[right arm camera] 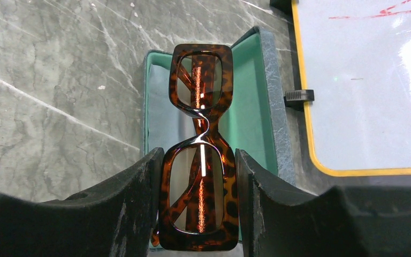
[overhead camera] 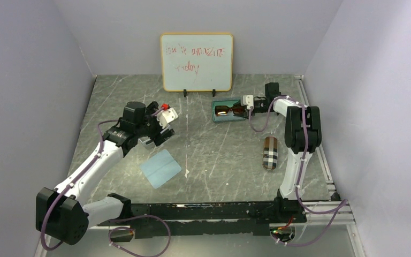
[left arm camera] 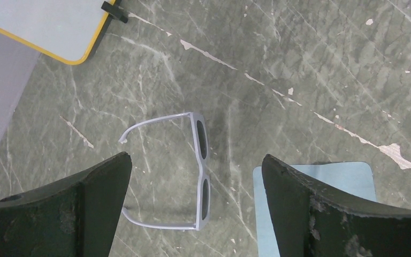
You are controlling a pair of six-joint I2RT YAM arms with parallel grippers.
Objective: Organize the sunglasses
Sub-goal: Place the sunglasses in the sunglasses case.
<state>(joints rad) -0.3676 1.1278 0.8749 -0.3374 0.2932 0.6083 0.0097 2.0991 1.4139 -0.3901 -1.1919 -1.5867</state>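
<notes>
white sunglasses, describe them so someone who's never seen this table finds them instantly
From the whiteboard at the back, come forward and left to the open left gripper. Under it, beside a light-blue cloth, lie the white sunglasses: chunky white frame, dark lenses, arms unfolded, unlike the tortoiseshell pair at the green-lined case.

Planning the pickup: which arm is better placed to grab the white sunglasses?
Left arm. Its open jaws hang over the white sunglasses; the right arm is gripping the brown sunglasses at the open case.

Two sunglasses (left arm camera: 200, 166) (right arm camera: 199, 136), two cases (right arm camera: 249, 107) (overhead camera: 270, 152), two cloths (overhead camera: 160, 167) and one whiteboard (overhead camera: 196, 61)
</notes>
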